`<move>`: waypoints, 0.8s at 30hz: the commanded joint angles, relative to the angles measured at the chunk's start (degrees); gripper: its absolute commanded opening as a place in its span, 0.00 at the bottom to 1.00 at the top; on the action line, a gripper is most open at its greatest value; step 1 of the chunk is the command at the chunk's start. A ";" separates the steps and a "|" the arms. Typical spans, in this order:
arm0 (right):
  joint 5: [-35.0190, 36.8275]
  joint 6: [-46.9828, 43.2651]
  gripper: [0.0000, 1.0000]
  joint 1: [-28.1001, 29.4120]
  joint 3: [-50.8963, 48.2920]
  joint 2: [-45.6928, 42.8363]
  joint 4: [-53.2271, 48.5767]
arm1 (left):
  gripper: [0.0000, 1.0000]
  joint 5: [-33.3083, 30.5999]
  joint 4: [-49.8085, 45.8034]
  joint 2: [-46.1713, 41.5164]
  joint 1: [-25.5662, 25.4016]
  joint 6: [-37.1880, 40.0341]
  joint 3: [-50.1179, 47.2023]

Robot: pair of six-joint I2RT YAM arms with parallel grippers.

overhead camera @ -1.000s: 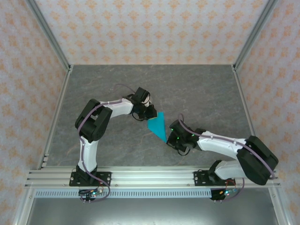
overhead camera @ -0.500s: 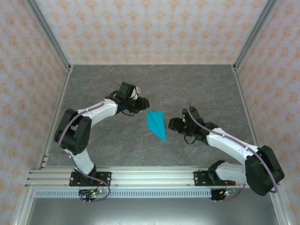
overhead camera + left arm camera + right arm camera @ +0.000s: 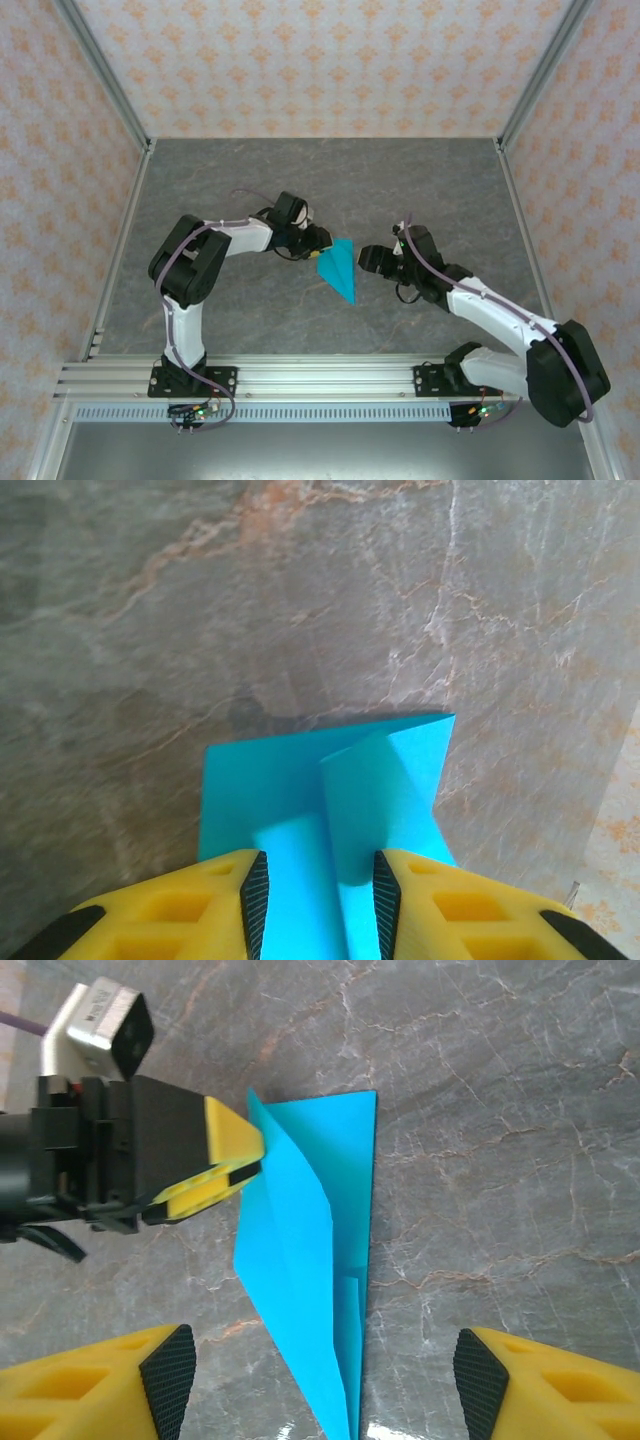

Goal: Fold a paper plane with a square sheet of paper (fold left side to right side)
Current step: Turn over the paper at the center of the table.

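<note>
1. Left fingers (image 3: pixel 255 905): yellow w/ black ribbed pads, standing part-way apart in the L wrist view. A raised fold of the paper plane (image 3: pixel 270 790) runs up btwn the pads. Blue paper shows right across the gap, so the pads aren't pinched on it.
2. R wrist view: left fingers (image 3: pixel 235 1155) come in from the left side, lying nearly level. Their yellow tip touches the plane's upper left edge.
3. Right fingers (image 3: pixel 168 1375): yellow w/ black pads, spread wide at the bottom corners of the R wrist view, holding nothing. The narrow point of the paper plane (image 3: pixel 320 1210) lies btwn them and touches neither.
4. Paper plane: bright cyan-blue, slim kite outline, creased lengthwise, one long flap lifted a little off the rest. It lies on the bench (image 3: pixel 500 1160), a grey stone-look surface w/ pale and rusty veins.
5. Top view: paper plane (image 3: pixel 338 268) sits near the middle of the bench (image 3: pixel 420 190), wide end away from the arm bases, point toward them. Left fingers (image 3: pixel 318 240) meet its far left corner. Right fingers (image 3: pixel 368 258) are just beside its right edge.
6. Left arm (image 3: pixel 190 270) and right arm (image 3: pixel 500 315): white links, black joints, both reaching inward. Walls (image 3: pixel 300 60) w/ a pale orange pattern stand on three sides.
</note>
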 commanded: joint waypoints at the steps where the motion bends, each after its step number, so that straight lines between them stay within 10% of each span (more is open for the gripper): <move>1: -0.28 -1.29 0.72 -0.27 -0.03 -1.34 -1.18 | 0.36 0.95 1.72 0.89 -0.78 -1.11 1.95; 16: -5.39 0.32 0.77 -3.42 -1.98 -3.00 0.75 | 0.20 2.53 3.60 2.65 -1.85 -2.26 5.11; 24: -24.86 5.55 1.00 -13.38 -6.79 -3.65 14.55 | 0.05 0.28 2.83 -8.52 -1.02 -0.35 4.20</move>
